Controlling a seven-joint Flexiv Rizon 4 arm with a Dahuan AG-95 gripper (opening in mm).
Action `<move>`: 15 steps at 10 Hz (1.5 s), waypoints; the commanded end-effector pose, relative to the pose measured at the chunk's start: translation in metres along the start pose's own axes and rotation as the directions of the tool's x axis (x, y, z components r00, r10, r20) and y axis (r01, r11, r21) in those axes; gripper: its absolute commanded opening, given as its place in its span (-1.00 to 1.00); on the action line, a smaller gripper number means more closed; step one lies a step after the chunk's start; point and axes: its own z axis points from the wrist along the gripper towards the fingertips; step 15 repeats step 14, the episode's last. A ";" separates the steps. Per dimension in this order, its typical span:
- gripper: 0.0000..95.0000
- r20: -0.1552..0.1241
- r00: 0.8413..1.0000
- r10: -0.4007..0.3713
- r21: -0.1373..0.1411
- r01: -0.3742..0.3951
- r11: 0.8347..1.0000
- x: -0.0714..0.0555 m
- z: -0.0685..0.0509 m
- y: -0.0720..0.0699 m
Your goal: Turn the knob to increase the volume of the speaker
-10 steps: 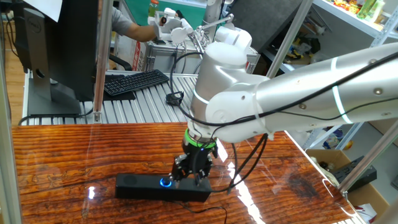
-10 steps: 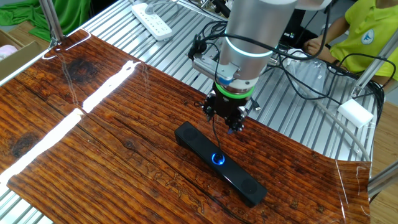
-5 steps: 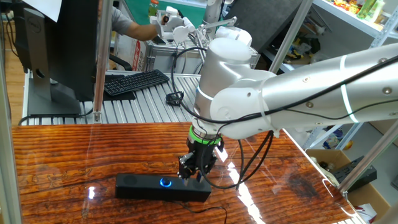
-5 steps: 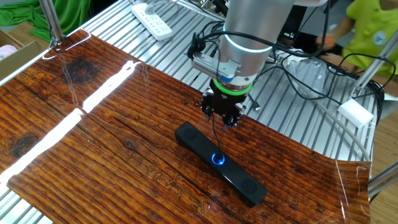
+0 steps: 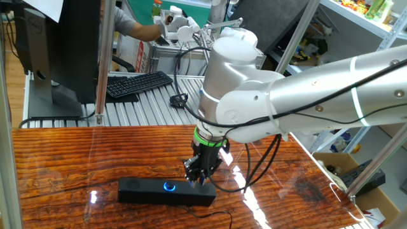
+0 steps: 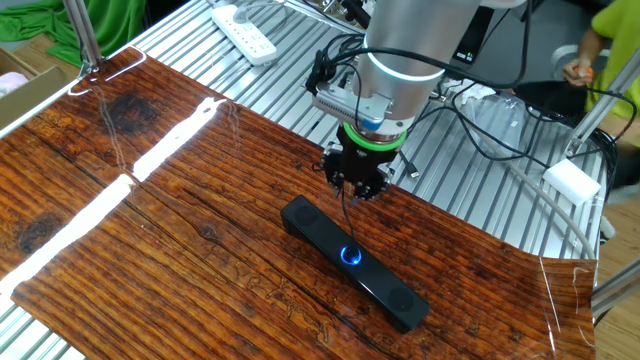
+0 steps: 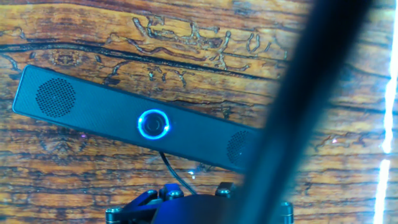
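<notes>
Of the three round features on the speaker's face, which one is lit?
The knob at the middle of the speaker, ringed in blue light. The two round grilles, one near each end, are dark perforated patches with no glow.

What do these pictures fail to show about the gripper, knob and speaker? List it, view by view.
- Gripper opening: in both fixed views the fingers can be seen slightly apart, but not exactly how far.
- Fingertips, hand view: cut off by the bottom edge.
- Speaker's right end, hand view: hidden behind a blurred dark band close to the lens.
- Knob setting: no pointer mark can be made out in any view.
</notes>
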 end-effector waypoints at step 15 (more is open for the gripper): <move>-1.00 -0.072 0.997 -0.025 -0.066 0.020 0.998 -0.006 -0.002 -0.002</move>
